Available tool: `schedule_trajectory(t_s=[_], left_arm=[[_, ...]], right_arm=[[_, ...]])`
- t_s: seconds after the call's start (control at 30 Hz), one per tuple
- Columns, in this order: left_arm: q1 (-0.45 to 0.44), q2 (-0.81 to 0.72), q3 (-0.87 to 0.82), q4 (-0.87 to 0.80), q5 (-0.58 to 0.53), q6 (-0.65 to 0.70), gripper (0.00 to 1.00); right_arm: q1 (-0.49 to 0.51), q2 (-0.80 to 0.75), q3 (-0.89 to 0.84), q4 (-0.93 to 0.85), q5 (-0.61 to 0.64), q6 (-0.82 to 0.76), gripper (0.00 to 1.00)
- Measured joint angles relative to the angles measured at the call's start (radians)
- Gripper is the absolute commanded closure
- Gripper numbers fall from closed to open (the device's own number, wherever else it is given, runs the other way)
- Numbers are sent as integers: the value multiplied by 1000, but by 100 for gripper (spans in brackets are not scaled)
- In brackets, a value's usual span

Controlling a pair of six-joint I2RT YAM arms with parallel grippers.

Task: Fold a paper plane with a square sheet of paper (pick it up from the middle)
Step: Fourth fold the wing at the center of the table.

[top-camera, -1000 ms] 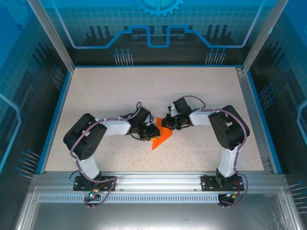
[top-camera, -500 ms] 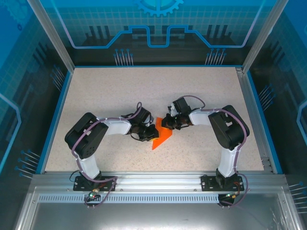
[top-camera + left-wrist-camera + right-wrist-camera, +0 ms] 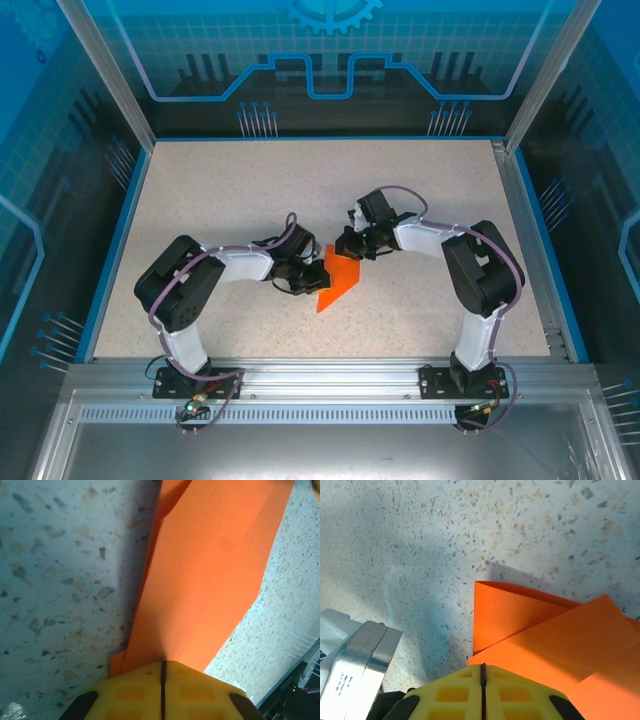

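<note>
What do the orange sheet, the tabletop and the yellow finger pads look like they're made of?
Orange sheet: thin matte paper, going by its sharp creases and flat layered folds.
Tabletop: a hard, pale, speckled surface, like laminate or stone composite; the look doesn't settle which.
Yellow finger pads: matte moulded plastic or rubber with recessed square pockets; how soft they are can't be judged.

A robotics lab's enclosed test cell. Beyond the left pincer (image 3: 316,277) and right pincer (image 3: 347,246), blue printed panels (image 3: 330,50) in aluminium framing (image 3: 105,75) wall the speckled tabletop (image 3: 230,190).
</note>
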Motion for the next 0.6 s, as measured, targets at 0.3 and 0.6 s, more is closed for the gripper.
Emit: schedule_trajectory(t_s=[0.3,0.6], left_arm=[[0,-1,-2,1,-1,0,91],[0,-2,-9,30,-23,0,91]], right_arm=[[16,32,-89,75,-5,18,94],[-103,78,-66,83,-126,-47,92]])
